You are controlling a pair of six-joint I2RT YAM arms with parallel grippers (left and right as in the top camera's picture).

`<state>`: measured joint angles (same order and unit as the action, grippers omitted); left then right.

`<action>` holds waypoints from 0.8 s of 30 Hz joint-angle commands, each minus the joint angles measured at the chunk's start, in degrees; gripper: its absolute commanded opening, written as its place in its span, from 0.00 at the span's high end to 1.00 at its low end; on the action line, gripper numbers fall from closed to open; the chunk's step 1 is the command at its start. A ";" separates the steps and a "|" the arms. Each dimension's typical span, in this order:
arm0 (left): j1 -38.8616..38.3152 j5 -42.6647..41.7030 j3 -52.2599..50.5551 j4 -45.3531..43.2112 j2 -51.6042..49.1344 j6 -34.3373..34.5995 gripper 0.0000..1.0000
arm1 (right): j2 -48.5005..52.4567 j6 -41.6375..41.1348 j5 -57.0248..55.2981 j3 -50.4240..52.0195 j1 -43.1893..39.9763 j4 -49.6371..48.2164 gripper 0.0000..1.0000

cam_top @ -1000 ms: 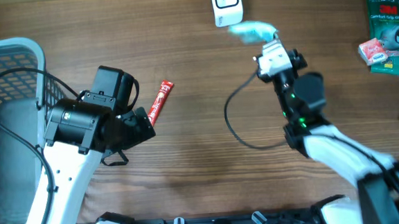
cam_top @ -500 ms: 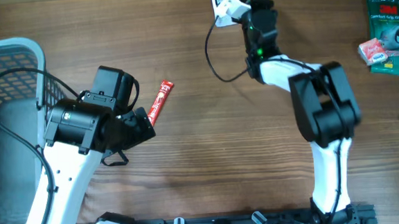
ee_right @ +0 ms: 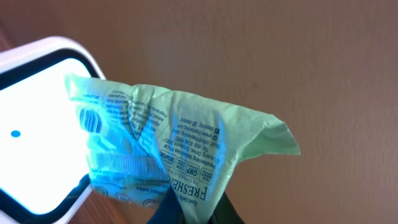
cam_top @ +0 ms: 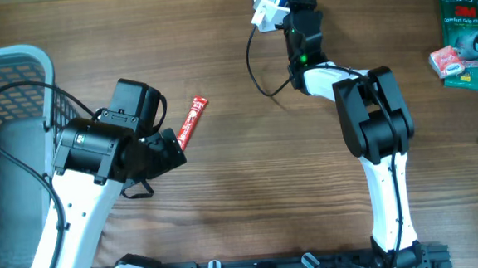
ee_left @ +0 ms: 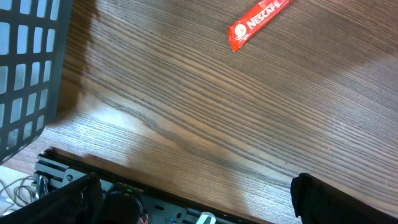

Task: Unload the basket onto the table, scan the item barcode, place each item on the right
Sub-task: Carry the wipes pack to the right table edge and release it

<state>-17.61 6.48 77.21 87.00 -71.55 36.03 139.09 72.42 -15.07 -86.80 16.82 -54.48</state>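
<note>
One pale-green plastic packet (ee_right: 180, 149), likely flimsy and light, is crumpling where right gripper (ee_right: 194, 210) is pinching its edge; left gripper (ee_left: 199, 202) is idling, fingers spread.

Bright even light, soft shadows (white glare, right wrist view)

Take the middle of the table (cam_top: 243, 208), seen from overhead, as the dial's centre. The basket (cam_top: 18, 60) stands at 9 o'clock, at the table's edge. The coffee stick (cam_top: 192, 122) lies between 9 and 10 o'clock, nearer the middle and well apart from the basket. The left gripper (ee_left: 202, 198) sits at the stick's 8 o'clock, clear of it. The scanner (cam_top: 262, 16) lies at 12 o'clock, at the far edge. The right gripper (ee_right: 193, 210) hangs over the scanner, and the packet (ee_right: 180, 143) pinched in it overlaps the scanner's 3 o'clock side. A pouch (cam_top: 469, 12) lies at 2 o'clock, with a small box (cam_top: 447, 60) against its 8 o'clock edge.
</note>
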 commanded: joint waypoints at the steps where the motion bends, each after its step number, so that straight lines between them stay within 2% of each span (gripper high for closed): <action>1: 0.20 -0.26 0.11 0.02 0.42 -0.90 0.00 | 0.66 -3.37 0.96 -1.38 1.46 3.87 0.95; 8: 0.20 -0.26 0.09 0.02 0.42 -0.90 0.00 | 0.66 -1.53 -3.93 -1.36 3.61 13.92 0.96; 15: 0.20 -0.26 0.11 0.02 0.42 -0.90 0.00 | -2.03 -1.03 -9.05 -1.36 4.31 14.19 0.96; 21: 0.20 -0.26 0.09 0.02 0.42 -0.90 0.00 | -13.68 -4.74 -11.08 -1.38 -0.17 15.41 0.96; 24: 0.20 -0.26 0.09 0.02 0.42 -0.90 0.00 | -19.52 -8.96 -11.56 -1.38 -4.66 20.90 0.96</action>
<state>-17.61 6.48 77.21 87.00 -71.55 36.03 127.96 69.17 -24.05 -88.12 16.97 -35.94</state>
